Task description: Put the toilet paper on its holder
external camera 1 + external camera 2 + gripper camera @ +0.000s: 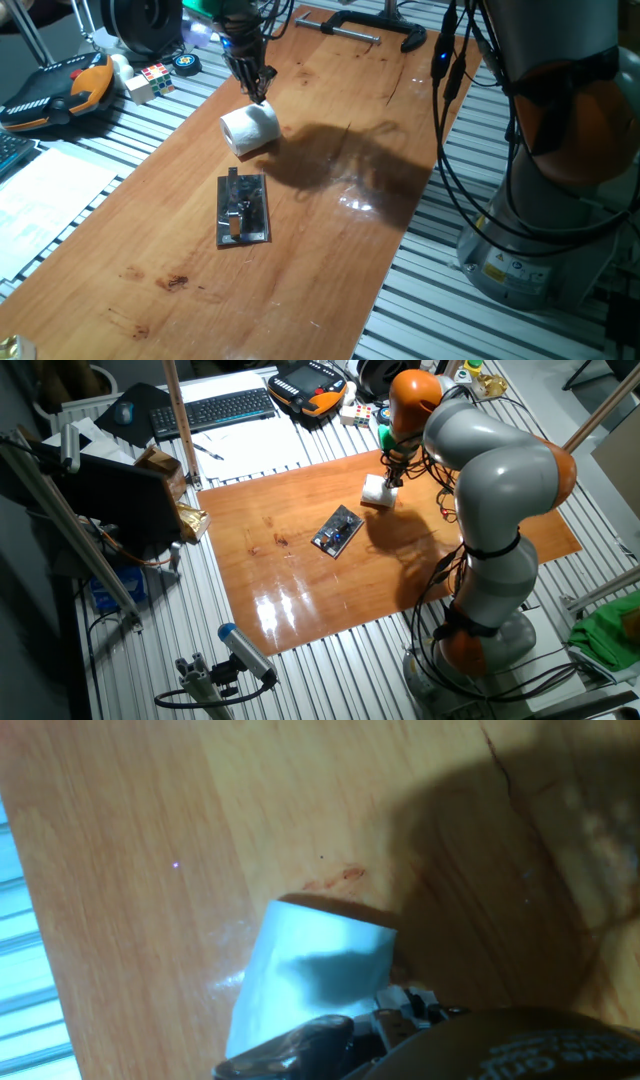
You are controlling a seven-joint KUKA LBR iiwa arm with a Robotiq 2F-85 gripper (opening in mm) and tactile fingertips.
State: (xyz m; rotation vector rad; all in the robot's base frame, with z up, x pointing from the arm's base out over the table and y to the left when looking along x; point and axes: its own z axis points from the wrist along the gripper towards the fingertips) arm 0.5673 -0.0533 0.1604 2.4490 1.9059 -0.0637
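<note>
**Roll on its side, claw above its top**

The holder lies nearest on the wooden table; just beyond lies the roll, apart from it; it is probably light, soft and crushable, best pinched through the core; the gripper hovers just above its top, jaws unreadable; the polished board looks slippery; a clamp sits far back.

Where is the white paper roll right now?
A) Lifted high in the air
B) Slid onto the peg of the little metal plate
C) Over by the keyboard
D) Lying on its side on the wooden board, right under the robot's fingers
D: the toilet paper lies on its side on the wooden board, with the gripper just above its top, apart from the holder.
</note>
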